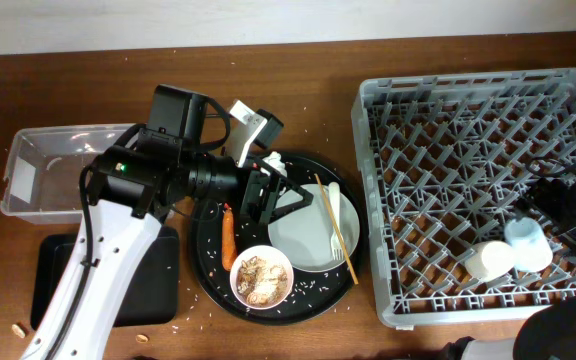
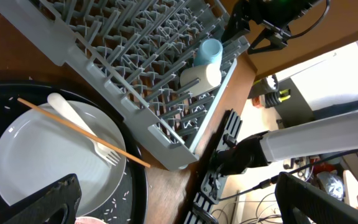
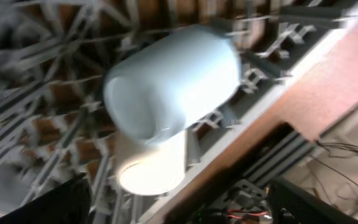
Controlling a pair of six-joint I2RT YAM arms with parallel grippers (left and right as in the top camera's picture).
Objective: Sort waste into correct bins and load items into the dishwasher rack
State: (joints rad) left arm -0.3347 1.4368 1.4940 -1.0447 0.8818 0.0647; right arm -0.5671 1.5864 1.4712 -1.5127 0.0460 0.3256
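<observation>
While left gripper (image 2: 178,182) hovers w/ fingers (image 2: 48,202) wide apart, plate (image 2: 39,165) sits just ahead.

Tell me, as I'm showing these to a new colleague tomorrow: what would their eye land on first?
The big grey dishwasher rack fills the right side, with a white cup and a pale blue cup lying in its lower right corner. At centre, the round black tray holds a pale plate, a bowl of brownish scraps and an orange stick, with the left arm reaching over it.
</observation>
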